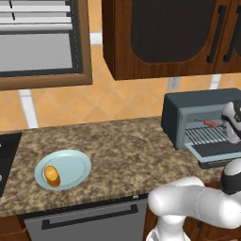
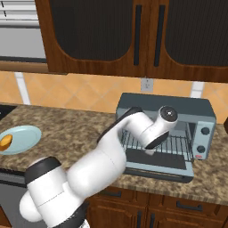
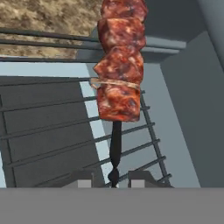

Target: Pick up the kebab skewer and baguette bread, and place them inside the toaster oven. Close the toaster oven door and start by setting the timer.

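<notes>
My pincer [image 3: 113, 177] is inside the toaster oven [image 1: 188, 106], and it is clenched tight on the dark end of the kebab skewer [image 3: 119, 65]. In the hand view the stick comes up right between my two finger tips [image 3: 83, 179] and the red meat chunks run straight away from me, so the long way of the skewer points across the oven, toward its left side. The wire rack [image 3: 65, 131] is just under the meat, though I cannot tell if the meat touches the bars. From the left base view the skewer [image 1: 210, 124] looks like a small red line above the rack, with my white arm just beside it on the right. The toaster oven door [image 2: 156, 167] is folded down flat in front of the oven, and my arm reaches over it. I think my next move is to let the skewer go so it lies on the rack, and then pull out toward the front over the door. The baguette bread [image 1: 52, 175] waits on the blue plate [image 1: 75, 164], well apart from the oven, far to its left on the counter [image 1: 122, 146]. After the skewer, the bread is my next thing to fetch.
</notes>
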Available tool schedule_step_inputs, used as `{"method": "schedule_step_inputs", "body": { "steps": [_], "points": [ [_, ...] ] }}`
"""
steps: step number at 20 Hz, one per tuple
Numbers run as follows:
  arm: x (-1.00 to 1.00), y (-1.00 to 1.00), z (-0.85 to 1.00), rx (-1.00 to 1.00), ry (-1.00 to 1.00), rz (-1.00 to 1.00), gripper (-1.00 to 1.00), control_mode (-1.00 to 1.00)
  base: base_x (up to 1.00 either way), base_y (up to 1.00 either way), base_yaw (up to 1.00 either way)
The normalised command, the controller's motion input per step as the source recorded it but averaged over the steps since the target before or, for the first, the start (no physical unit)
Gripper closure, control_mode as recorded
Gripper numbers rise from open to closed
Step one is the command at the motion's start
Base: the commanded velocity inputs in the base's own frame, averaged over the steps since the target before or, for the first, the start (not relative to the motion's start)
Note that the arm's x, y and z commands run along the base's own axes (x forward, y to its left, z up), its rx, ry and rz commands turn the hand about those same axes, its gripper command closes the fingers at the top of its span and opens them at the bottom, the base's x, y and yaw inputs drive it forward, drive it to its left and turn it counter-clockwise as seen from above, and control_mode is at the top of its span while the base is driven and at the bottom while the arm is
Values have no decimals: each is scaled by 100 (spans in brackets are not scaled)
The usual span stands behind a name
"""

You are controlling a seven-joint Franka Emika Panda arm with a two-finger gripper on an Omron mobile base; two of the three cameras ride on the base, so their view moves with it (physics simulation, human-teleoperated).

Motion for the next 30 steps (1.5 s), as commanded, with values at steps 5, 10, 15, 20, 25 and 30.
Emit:
{"method": "schedule_step_inputs", "body": {
  "steps": [5, 10, 15, 20, 25, 30],
  "points": [
    [37, -38, -10, -7, -4, 0, 100, -100, 0, 0, 0],
    [7, -13, -24, -8, -7, 0, 100, -100, 0, 0, 0],
    [6, -12, -11, -7, -5, 0, 100, -100, 0, 0, 0],
    [8, -6, -1, -4, 0, 0, 100, -100, 0, 0, 0],
    [0, -8, 0, -2, 0, 0, 100, -100, 0, 0, 0],
    [3, -7, -3, -3, -1, 0, -100, -100, 0, 0, 0]
  ]
}}
